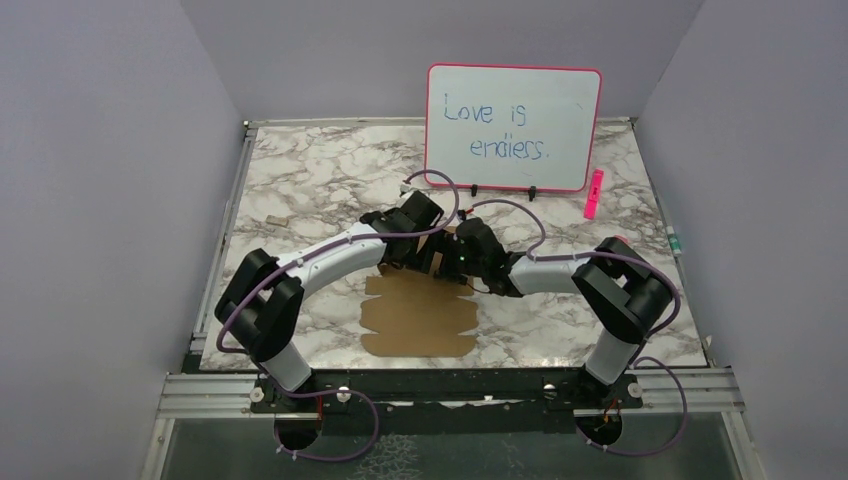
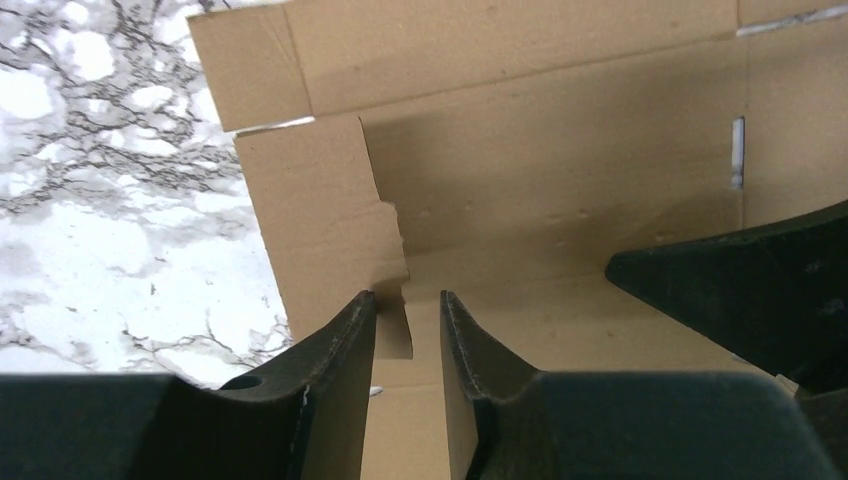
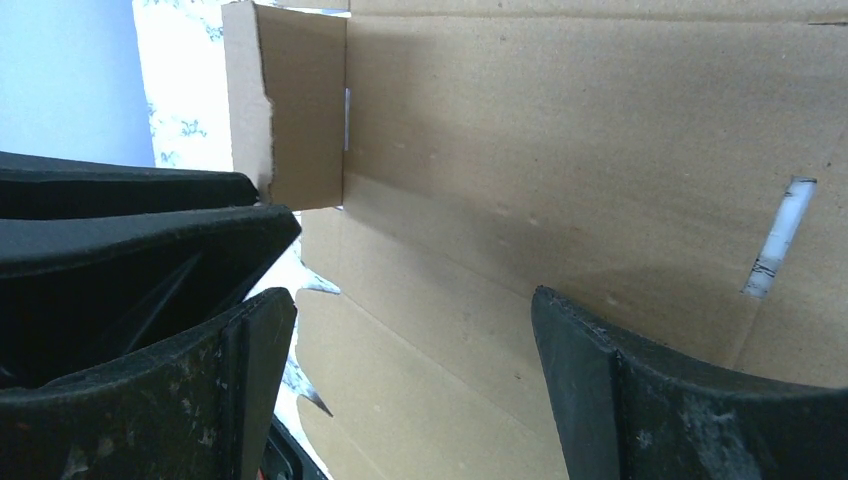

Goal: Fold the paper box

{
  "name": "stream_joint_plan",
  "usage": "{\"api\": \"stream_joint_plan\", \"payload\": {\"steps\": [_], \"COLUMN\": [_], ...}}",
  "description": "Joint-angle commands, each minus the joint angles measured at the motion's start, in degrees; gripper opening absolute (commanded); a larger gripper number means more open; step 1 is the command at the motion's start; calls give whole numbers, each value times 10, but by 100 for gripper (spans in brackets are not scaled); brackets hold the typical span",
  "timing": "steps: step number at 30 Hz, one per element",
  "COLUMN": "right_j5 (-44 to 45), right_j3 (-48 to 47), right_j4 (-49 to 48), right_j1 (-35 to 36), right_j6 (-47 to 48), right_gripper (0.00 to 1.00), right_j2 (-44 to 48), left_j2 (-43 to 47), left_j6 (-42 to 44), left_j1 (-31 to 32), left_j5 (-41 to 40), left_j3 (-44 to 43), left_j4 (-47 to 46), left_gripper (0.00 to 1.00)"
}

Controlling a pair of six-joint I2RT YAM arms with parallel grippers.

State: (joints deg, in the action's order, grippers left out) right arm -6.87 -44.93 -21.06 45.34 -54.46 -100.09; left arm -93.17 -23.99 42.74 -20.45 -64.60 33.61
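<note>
**Ana:** Where was the paper box (image 1: pixel 420 318)?

**Ben:** On the marble table (image 1: pixel 300 180), toward 6 o'clock from the table's middle in the top view. It was mostly a flat brown sheet with scalloped side edges. Its 12 o'clock end ran under both grippers.

**Ana:** Was it all flat?

**Ben:** No. In the left wrist view a side flap (image 2: pixel 320 220) stood up from the sheet on the 9 o'clock side, with a ragged edge. A narrow slit (image 2: pixel 738 152) at 2 o'clock showed the marble through it.

**Ana:** And the left gripper (image 2: pixel 407 300)?

**Ben:** Its fingers stood only narrowly apart, with the lower corner of that flap showing between them. A sliver of gap showed beside the right-hand finger, so I could not tell whether they pinched the cardboard.

**Ana:** The right gripper (image 3: pixel 412 294)?

**Ben:** Its fingers were spread wide over the sheet, with nothing caught between them. The other gripper's black fingers crowded its view at 9 o'clock, so the two were close together.

**Ana:** What lay beyond them?

**Ben:** A pink-framed whiteboard (image 1: pixel 513 125) stood at 12 to 1 o'clock, reading "Love is endless." A pink marker (image 1: pixel 594 193) lay just beside it at 2 o'clock, well apart from the box.
</note>
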Motion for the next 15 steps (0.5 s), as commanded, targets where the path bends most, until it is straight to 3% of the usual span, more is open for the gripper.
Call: {"api": "stream_joint_plan", "payload": {"steps": [1, 9, 15], "right_j5": [37, 60, 83], "right_j3": [11, -20, -13], "right_j4": [45, 130, 173], "right_j1": [4, 4, 3], "right_j6": [19, 87, 115], "right_gripper": [95, 98, 100], "right_j2": [3, 80, 130], "left_j2": [18, 110, 176], "left_j6": [1, -3, -15], "left_j1": [2, -9, -81], "left_j5": [-35, -38, 75], "left_j3": [-30, -16, 54], "left_j4": [19, 18, -7], "left_gripper": [32, 48, 56]}}
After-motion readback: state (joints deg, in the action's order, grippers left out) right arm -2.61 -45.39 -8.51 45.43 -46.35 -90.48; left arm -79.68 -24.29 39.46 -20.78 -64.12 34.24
